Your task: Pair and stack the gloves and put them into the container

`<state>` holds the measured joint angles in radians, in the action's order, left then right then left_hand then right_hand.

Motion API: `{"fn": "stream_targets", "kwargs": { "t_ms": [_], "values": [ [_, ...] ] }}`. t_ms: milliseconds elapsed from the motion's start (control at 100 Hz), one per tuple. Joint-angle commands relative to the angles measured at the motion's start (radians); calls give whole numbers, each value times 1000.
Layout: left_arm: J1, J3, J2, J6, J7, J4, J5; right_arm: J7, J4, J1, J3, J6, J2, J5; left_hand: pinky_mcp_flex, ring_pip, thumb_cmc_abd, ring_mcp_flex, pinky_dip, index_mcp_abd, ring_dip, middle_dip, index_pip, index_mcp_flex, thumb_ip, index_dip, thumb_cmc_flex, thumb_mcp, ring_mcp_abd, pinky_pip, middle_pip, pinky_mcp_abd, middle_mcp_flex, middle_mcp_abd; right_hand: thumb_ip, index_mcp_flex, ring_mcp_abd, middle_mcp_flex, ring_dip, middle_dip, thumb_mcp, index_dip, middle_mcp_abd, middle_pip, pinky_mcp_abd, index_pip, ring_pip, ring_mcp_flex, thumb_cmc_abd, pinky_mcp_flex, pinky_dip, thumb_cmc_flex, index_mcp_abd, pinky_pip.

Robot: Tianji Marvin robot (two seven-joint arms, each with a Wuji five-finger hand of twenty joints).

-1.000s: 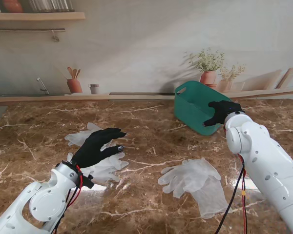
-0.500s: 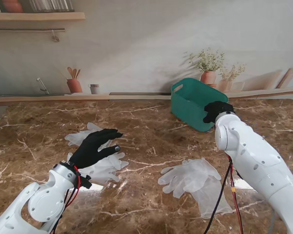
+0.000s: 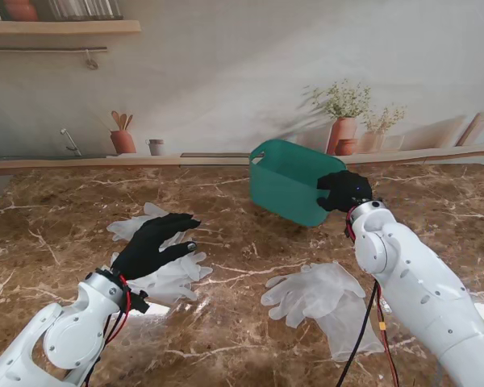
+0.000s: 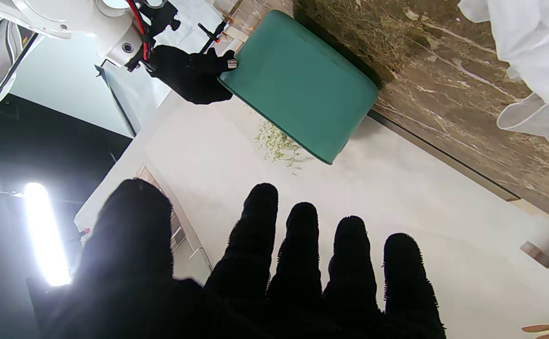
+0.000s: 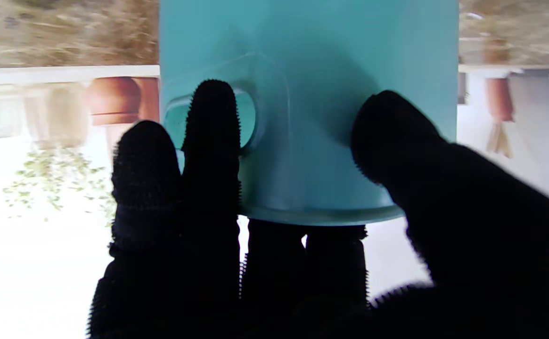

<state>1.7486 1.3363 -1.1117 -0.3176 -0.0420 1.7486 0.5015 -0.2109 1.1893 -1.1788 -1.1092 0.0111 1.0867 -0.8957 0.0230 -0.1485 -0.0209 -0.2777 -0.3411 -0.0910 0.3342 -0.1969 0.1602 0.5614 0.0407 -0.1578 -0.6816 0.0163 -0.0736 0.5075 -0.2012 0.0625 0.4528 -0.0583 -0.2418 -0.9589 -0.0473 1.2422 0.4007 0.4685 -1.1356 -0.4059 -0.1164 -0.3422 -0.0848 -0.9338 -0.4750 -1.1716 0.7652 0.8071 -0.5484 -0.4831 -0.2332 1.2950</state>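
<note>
Leftward along the marble worktop's (image 3: 242, 322) far edge has come the teal plastic container (image 3: 286, 181), tilted, gripped at its rim by the right hand (image 3: 343, 191). Spread and holding nothing, the left hand (image 3: 153, 242) hovers over translucent white gloves (image 3: 173, 278) near the left edge; another glove pair (image 3: 323, 302) lies near the front.

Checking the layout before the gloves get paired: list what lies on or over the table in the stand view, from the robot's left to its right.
Left hand over a left heap of gloves → green container → right hand gripping its rim; nearer to me, a right heap of gloves.
</note>
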Motion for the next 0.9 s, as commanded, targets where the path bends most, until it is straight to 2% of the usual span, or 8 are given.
{"fn": "stream_targets", "kwargs": {
  "t_ms": [0, 170, 350, 460, 710, 890],
  "values": [
    [7, -2, 1, -3, 2, 9, 3, -3, 26, -35, 0, 21, 11, 13, 16, 25, 23, 13, -5, 30, -11, 9, 5, -1, -15, -3, 9, -31, 60, 15, 17, -9, -8, 28, -20, -48, 80, 73, 0, 18, -59, -42, 26, -48, 26, -72, 32, -9, 0, 16, 14, -40, -28, 35],
    [11, -1, 3, -6, 9, 20, 8, -19, 66, -70, -1, 117, 14, 27, 16, 26, 23, 14, -4, 29, -11, 9, 5, -2, -15, -3, 10, -32, 60, 13, 18, -10, -10, 27, -22, -50, 85, 74, 1, 19, -60, -48, 24, -47, 28, -69, 31, -7, 0, 13, 12, -37, -33, 34],
    [24, 10, 4, -8, 11, 39, 17, -49, 32, -54, 44, 219, 20, 50, 16, 26, 23, 13, -2, 29, -12, 10, 4, -2, -15, -3, 9, -32, 60, 10, 19, -12, -10, 26, -22, -51, 93, 72, 2, 22, -65, -56, 16, -46, 34, -65, 33, 0, 2, 0, 7, -34, -44, 27],
    [31, 18, 5, -6, 14, 46, 20, -64, -9, -28, 80, 255, 21, 53, 16, 27, 23, 14, -1, 28, -12, 10, 4, -2, -15, -3, 9, -32, 61, 8, 19, -12, -10, 28, -23, -53, 107, 67, 1, 21, -66, -59, 3, -41, 45, -61, 41, 11, 4, -10, 4, -32, -57, 17],
    [32, 22, 6, -6, 16, 46, 24, -131, -81, 17, 131, 253, 22, 19, 16, 27, 22, 16, 1, 29, -12, 9, 3, -2, -15, -3, 7, -31, 61, 3, 18, -14, -12, 26, -25, -46, 119, 49, -6, 11, -62, -45, -8, -22, 44, -42, 61, 33, -7, -33, 0, -26, -74, -13],
    [35, 23, 6, -3, 20, 51, 24, -99, -72, 15, 104, 254, 9, -3, 15, 27, 22, 17, 3, 32, -12, 9, 4, -2, -15, -4, 7, -31, 58, -1, 19, -12, -13, 24, -22, -36, 123, 3, -14, 0, -62, -38, -8, 4, 21, -37, 89, 84, -7, -100, -1, -29, -75, -65]
  ]
}}
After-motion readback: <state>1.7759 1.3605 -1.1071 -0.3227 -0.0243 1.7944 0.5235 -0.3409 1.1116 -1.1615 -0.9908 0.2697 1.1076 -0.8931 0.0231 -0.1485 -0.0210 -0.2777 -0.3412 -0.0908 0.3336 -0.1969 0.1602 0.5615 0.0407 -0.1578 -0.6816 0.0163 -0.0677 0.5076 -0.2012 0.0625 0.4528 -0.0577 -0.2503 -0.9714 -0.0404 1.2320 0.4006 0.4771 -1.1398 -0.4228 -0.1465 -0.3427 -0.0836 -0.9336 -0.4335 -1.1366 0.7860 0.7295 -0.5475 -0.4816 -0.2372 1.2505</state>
